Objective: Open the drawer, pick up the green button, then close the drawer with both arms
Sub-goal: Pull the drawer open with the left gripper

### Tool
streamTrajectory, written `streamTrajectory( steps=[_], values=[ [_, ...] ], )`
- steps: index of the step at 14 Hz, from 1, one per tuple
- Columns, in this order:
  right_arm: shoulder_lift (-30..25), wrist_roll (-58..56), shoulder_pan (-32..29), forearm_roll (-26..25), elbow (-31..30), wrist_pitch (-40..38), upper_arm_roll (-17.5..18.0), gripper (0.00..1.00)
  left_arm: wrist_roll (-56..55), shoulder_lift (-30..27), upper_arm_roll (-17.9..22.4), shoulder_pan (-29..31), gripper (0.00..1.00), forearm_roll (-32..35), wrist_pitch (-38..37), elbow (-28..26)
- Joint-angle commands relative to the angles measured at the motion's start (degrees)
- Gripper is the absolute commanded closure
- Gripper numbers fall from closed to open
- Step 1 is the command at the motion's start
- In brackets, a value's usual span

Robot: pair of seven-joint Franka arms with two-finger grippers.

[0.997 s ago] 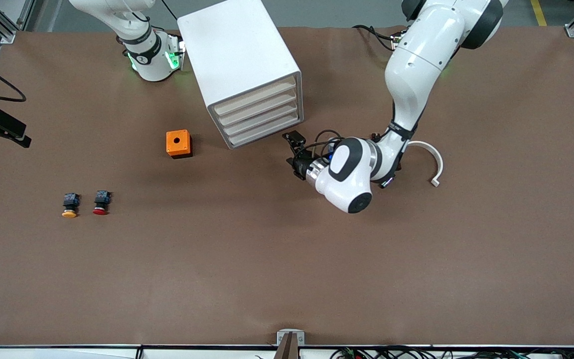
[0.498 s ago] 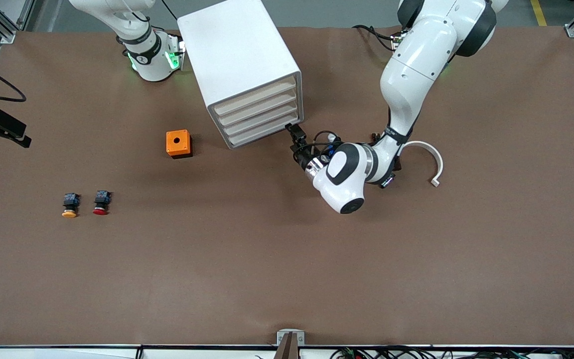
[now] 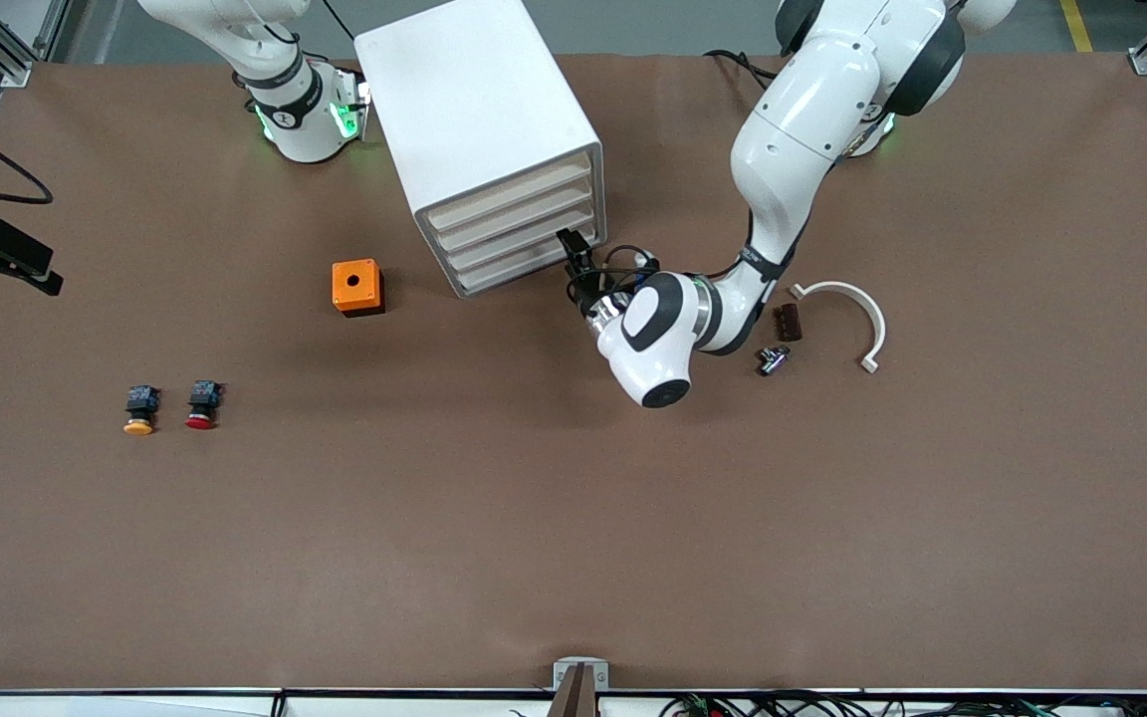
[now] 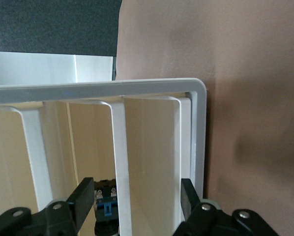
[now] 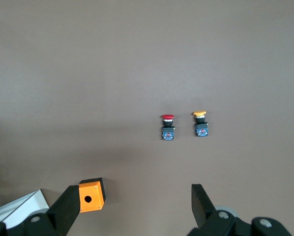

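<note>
Drawer shut, front long axis level; left gripper parted astride its end; right gripper wide, empty.

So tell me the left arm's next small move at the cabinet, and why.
Probably ease the left gripper in and shut its fingers on the drawer front's end: all four drawers look shut, and the fingers stand apart right at the cabinet front. The right gripper waits open above the table.
</note>
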Motion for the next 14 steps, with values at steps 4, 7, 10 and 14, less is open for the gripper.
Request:
streamTrajectory(
  steps=[4, 7, 10, 14],
  values=[
    [0.7, 0.4, 0.1, 0.0, 1.5, -0.7, 0.2, 0.0, 2.8, 1.6, 0.3, -2.1, 0.36, -1.7, -0.7, 0.9],
    [0.7, 0.4, 0.1, 0.0, 1.5, -0.7, 0.2, 0.0, 3.5, 1.6, 0.3, -2.6, 0.46, -2.7, -0.6, 1.0],
    [1.0, 0.4, 0.1, -0.1, 1.5, -0.7, 0.2, 0.0, 3.4, 1.5, 0.4, -2.3, 0.77, -3.9, -0.5, 1.0],
    [1.0, 0.4, 0.1, -0.1, 1.5, -0.7, 0.2, 0.0, 3.1, 1.0, 0.4, -2.2, 1.0, -3.8, -0.5, 1.1]
  ],
)
